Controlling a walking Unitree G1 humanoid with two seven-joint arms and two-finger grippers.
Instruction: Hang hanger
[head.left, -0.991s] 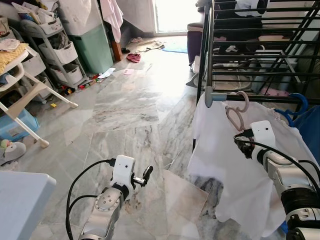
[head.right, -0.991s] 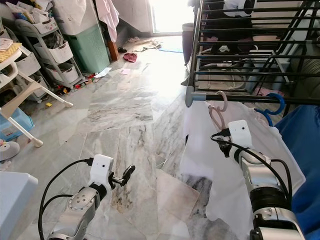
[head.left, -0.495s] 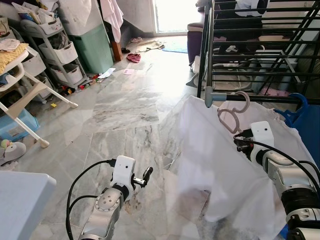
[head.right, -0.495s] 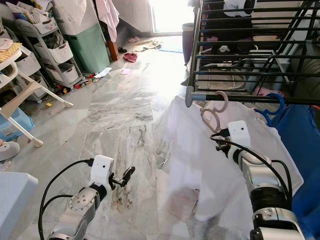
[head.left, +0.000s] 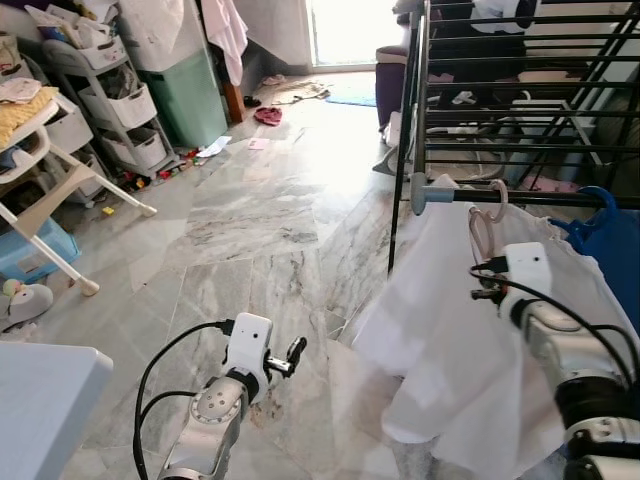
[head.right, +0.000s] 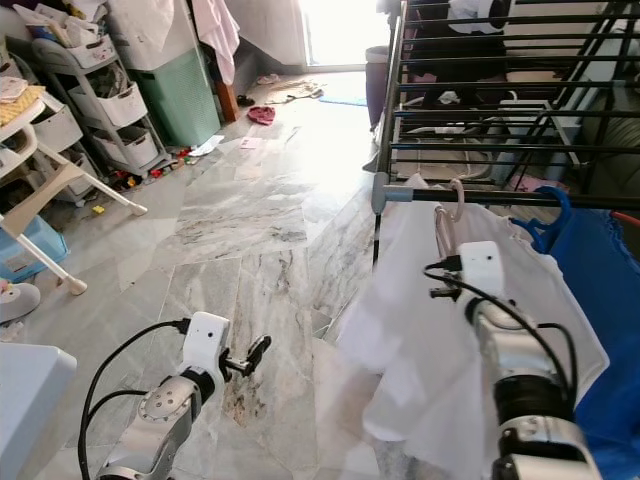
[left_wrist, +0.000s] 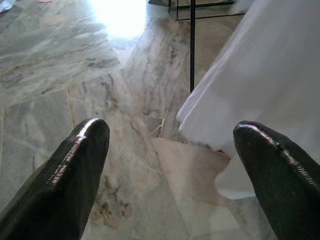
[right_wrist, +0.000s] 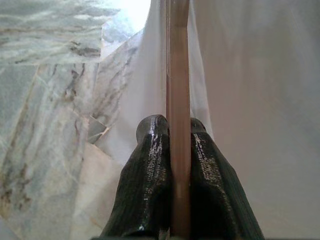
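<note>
Pink hanger (head.left: 484, 222) w/ white garment (head.left: 470, 350) now hangs upright, hook over the rack's end rail (head.left: 520, 198), after swinging out half a sec ago; right gripper (right_wrist: 172, 150) still clamped on it, left gripper (left_wrist: 170, 165) idle, fingers apart — prob. ready to release.

A drying rack (head.left: 520, 90) is standing at the right, and a hanger (head.left: 487, 215) carrying a shirt (head.left: 460, 340) is hooking over its front rail (head.left: 520, 197). The right gripper (right_wrist: 172, 135) is pinching the hanger just below the rail. Another hanger (head.left: 598, 215) is sitting on the same rail further right. The left gripper (head.left: 293, 352) is hovering low over the floor (head.left: 260, 210), left of the shirt. A high chair (head.left: 40, 190) and a storage trolley (head.left: 110, 100) are standing at the far left
</note>
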